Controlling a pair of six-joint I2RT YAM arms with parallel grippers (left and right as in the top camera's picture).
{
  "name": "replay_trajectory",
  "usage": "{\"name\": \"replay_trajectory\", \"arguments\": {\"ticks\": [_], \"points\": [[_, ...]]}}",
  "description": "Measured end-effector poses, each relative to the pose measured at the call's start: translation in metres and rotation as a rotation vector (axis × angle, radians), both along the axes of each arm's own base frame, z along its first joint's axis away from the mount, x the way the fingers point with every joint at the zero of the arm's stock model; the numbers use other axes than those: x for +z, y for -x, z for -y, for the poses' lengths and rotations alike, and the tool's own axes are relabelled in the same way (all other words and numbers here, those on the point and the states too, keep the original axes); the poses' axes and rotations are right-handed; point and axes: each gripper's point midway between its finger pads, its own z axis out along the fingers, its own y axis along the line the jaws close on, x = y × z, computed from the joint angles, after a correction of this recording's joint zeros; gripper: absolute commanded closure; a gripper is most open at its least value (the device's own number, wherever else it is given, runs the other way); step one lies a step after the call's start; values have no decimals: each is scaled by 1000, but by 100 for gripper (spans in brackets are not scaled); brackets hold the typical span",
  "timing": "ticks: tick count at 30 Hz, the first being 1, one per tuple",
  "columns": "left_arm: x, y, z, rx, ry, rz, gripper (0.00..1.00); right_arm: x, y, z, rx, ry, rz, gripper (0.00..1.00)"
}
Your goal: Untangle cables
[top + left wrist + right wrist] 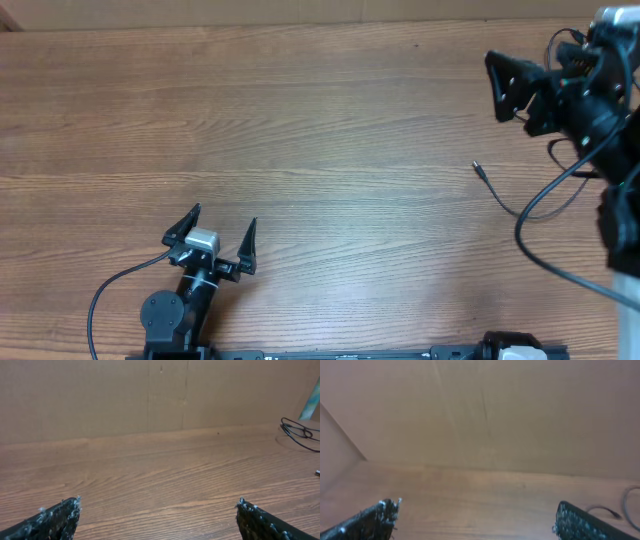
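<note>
cable [480, 171]: you have one, lying diagonal, plug tip pointing up-left
left gripper [224, 215]: released, empty, well left of cable
right gripper [497, 88]: released, empty, beyond cable

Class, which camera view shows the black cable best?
Overhead: the cable shows from its plug end across the table. The left wrist view catches only a loop at its right edge; the right wrist view, a short bit.

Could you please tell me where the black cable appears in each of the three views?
Overhead: the black cable lies at the right side, its plug end pointing left.
Left wrist: the cable is at the far right edge, in the upper half.
Right wrist: the cable is in the bottom right corner, partly cut off.
Shared landmark: the wooden table.
</note>
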Motion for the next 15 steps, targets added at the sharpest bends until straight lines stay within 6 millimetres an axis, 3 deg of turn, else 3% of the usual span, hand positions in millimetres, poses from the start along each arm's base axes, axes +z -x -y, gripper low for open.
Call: {"name": "replay_trajectory", "arguments": {"ticks": [3,7,9,15], "points": [[0,0,0,0,0,0,0,-5,9,-2,6,-3,85,0],[0,0,0,0,0,0,0,10,34,-2,2,1,245,0],[0,0,0,0,0,0,0,8,44,-2,-4,4,286,0],[0,0,0,0,0,0,0,-29,49,-1,-12,3,247,0]]}}
